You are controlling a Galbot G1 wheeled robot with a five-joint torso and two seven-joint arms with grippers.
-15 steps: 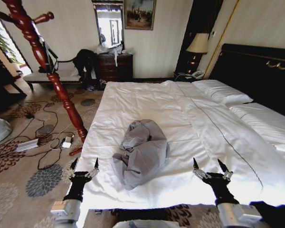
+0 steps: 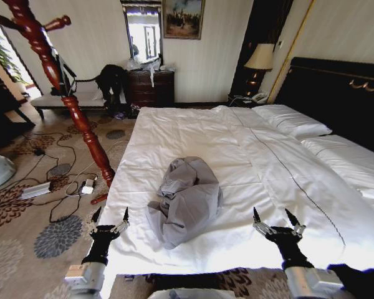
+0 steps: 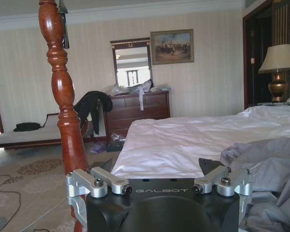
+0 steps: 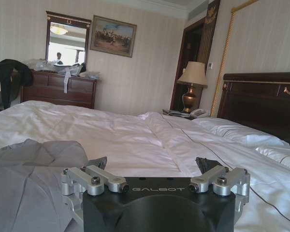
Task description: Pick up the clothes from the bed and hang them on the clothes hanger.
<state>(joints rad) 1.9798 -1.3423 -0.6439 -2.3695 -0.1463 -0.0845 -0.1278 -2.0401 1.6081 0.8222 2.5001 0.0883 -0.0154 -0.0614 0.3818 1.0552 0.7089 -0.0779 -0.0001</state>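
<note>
Grey jacket lies crumpled in a heap on the bed, near the foot edge and toward my left half of the mattress. Fabric is bunched, and I cannot make out sleeves or collar. In the left wrist view the jacket sits just beyond and to one side of that claw; in the right wrist view it spreads across the sheet beside the right one.

Left claw hovers at the bed's foot corner, over the sheet's edge, fingers spread and released, holding nothing. It stands apart from the jacket, not touching it. Right claw hovers over the foot of the bed on the other side of the jacket, well apart from it, also spread wide and empty.

I note a dark red turned-wood coat stand on the carpet off the bed's left side, leaning across the head view. Beyond the bed: a dark dresser with a mirror above it, a black garment draped beside it, and a lamp by the dark headboard. White pillows lie at the head end.
</note>
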